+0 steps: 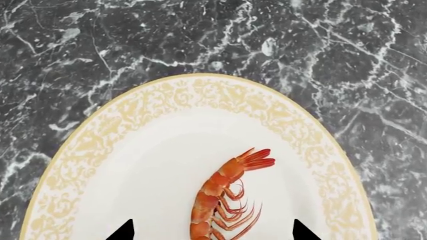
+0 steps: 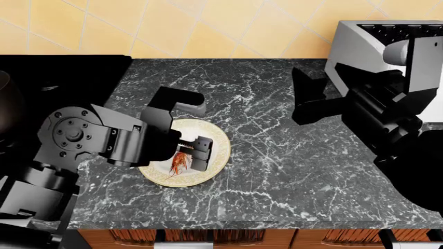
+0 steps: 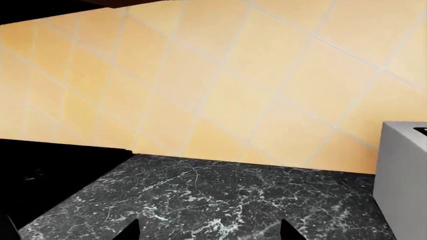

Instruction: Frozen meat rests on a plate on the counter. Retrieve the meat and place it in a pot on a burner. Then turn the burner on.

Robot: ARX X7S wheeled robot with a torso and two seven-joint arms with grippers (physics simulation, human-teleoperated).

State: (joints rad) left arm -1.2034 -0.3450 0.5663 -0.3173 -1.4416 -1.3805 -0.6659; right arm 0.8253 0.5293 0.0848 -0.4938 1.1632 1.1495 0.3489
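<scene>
The frozen meat, a reddish-orange shrimp with thin legs, lies on the cream plate with its yellowish patterned rim, on the dark marble counter. My left gripper hovers just over it, open, one dark fingertip on each side of the shrimp. From the head camera the meat shows under the left gripper, above the plate. My right gripper is open and empty, held above the counter to the right. The pot and the burner are only partly in view.
The black stovetop borders the counter on the left, with a dim rounded shape at the view's edge. A silver toaster stands at the back right, also seen as a grey toaster. Yellow tiles back the counter.
</scene>
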